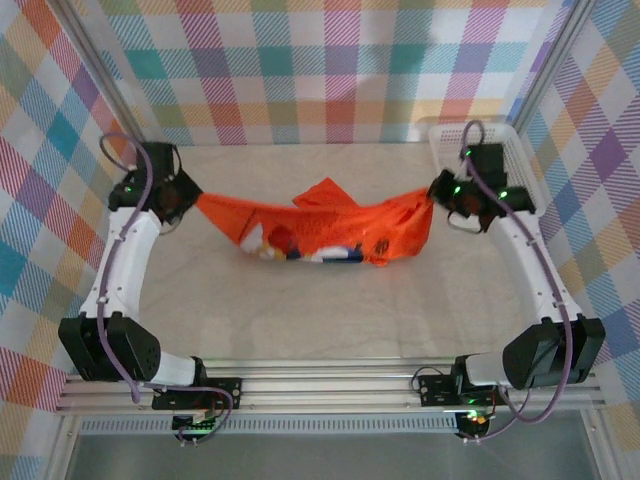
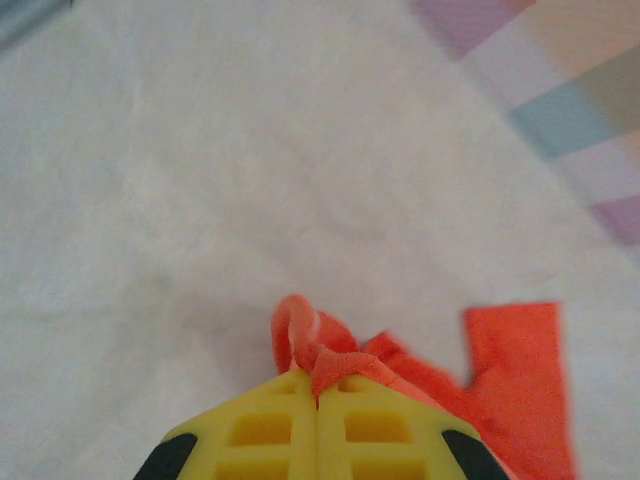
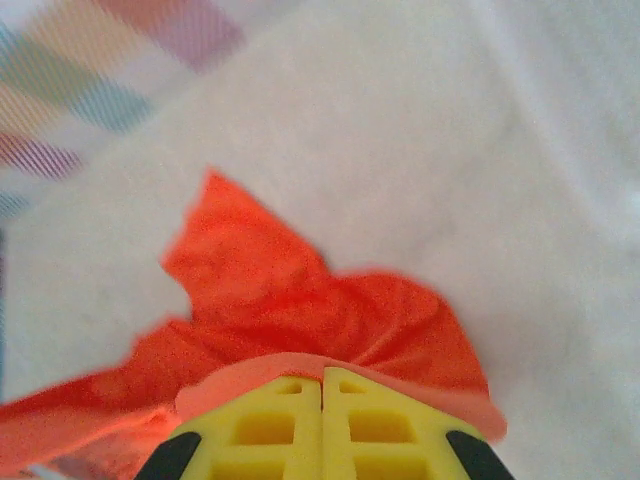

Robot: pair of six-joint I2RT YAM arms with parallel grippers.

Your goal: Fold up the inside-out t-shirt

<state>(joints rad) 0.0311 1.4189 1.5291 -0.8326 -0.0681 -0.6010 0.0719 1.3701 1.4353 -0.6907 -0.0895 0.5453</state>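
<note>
The inside-out t-shirt (image 1: 330, 228) is bright orange-red and hangs stretched between both arms above the pale table, sagging in the middle with a patch of white and blue print showing low down. My left gripper (image 1: 190, 198) is shut on its left end; a bunched hem loop (image 2: 300, 335) pokes out past the closed yellow fingers (image 2: 265, 425). Over on the right, the other gripper (image 1: 435, 192) is shut on the opposite end, and cloth (image 3: 310, 290) spreads out ahead of its closed yellow fingers (image 3: 385, 425).
A white basket (image 1: 525, 150) stands at the back right behind the right arm. Checked fabric walls (image 1: 330, 60) close off the back and both sides. Bare pale tabletop (image 1: 330, 320) lies under and in front of the hanging shirt.
</note>
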